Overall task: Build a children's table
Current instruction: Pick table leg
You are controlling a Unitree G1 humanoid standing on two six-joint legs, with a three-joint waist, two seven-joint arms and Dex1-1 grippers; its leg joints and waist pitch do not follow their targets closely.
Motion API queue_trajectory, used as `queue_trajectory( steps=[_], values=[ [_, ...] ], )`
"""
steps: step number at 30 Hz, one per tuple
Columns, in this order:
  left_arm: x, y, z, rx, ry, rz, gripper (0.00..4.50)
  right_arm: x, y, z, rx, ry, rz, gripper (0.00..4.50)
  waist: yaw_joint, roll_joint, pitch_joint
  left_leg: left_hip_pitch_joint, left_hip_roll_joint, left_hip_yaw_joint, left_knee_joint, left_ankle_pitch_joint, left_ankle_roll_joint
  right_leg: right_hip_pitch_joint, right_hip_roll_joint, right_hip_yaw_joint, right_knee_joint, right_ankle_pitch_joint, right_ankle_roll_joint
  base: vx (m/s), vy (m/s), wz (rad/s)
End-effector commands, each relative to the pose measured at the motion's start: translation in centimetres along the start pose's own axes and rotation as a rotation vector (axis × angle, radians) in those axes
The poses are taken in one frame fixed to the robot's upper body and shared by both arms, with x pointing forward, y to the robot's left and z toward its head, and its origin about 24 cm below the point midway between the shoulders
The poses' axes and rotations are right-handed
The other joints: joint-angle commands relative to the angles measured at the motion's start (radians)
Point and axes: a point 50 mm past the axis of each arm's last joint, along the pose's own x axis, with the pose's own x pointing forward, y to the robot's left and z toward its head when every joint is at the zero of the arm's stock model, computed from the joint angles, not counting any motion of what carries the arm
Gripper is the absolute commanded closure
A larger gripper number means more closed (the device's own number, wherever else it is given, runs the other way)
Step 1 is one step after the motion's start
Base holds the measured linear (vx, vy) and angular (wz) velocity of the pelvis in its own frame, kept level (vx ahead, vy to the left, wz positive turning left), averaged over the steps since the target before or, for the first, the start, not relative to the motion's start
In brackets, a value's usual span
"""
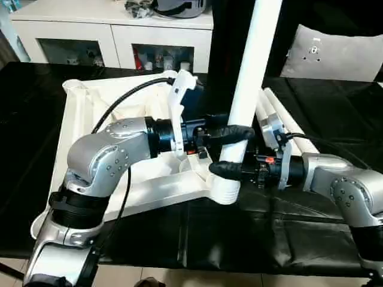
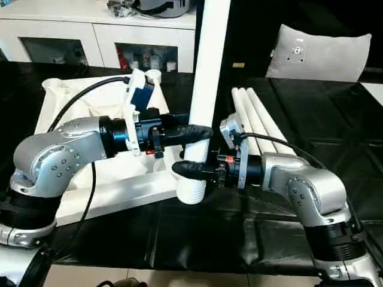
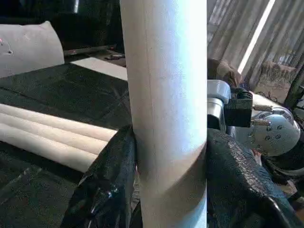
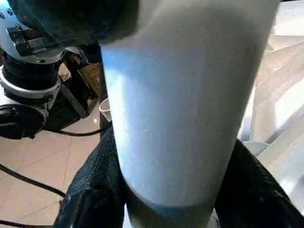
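White leg (image 1: 254, 66), black table cover (image 1: 335, 113)

My white tapered leg (image 1: 254, 66) held upright in the air by the upturned ribbed tabletop's (image 1: 84, 113) near corner, three spare legs (image 2: 257, 122) lying beside

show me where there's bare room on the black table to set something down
Free: the black table right of the spare legs, below the grey cushion panel, and the front strip before the tabletop. Crowded: the area by the near corner, where both grippers clasp the upright leg.
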Motion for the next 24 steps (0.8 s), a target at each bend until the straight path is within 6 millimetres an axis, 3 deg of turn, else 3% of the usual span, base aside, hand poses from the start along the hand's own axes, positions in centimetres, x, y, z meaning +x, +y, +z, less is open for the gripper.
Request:
queue_trajectory(
  steps=[1,5,9,12,20,24],
  values=[
    [0.5,-1.1,1.4,0.077,-0.024,-0.06,2.65,-0.2,-0.1,-0.5,0.014,0.027,-0.017,2.59,0.0,-0.013,-0.071,0.025,0.061,-0.018,-0.056,-0.039,0.037,0.034,-0.086,0.044,-0.063,0.065,-0.241,0.0,0.0,0.0],
    [0.5,-1.1,1.4,0.077,-0.018,-0.062,2.65,-0.3,-0.1,-0.6,0.014,0.026,-0.018,2.59,0.0,-0.01,-0.071,0.025,0.061,-0.019,-0.056,-0.038,0.036,0.034,-0.086,0.043,-0.062,0.066,-0.242,0.0,0.0,0.0],
    [0.6,-2.4,1.4,0.057,-0.015,-0.168,2.65,-0.2,-0.1,-0.8,0.011,0.023,-0.026,2.59,0.0,-0.01,-0.072,0.024,0.062,-0.019,-0.055,-0.034,0.036,0.035,-0.086,0.043,-0.06,0.084,-0.246,0.0,0.0,0.0],
    [0.7,-2.8,1.3,0.065,-0.005,-0.195,1.95,-0.2,-0.1,-0.8,0.009,0.022,-0.03,2.59,-0.001,-0.01,-0.07,0.025,0.061,-0.018,-0.056,-0.044,0.035,0.034,-0.085,0.043,-0.062,0.068,-0.245,0.0,0.0,0.0],
    [0.9,-4.0,0.5,0.053,0.026,-0.298,1.33,0.1,-0.2,-1.2,0.001,0.025,-0.045,2.59,-0.002,-0.009,-0.068,0.026,0.061,-0.018,-0.059,-0.072,0.016,0.032,-0.086,0.044,-0.066,0.018,-0.237,0.0,0.0,0.0],
    [1.0,-4.7,0.1,0.041,0.03,-0.368,0.98,0.5,-0.4,-1.6,-0.005,0.026,-0.068,2.59,-0.003,-0.003,-0.067,0.026,0.06,-0.019,-0.059,-0.089,0.008,0.031,-0.086,0.045,-0.069,-0.001,-0.234,0.0,0.0,0.0]
  ],
)
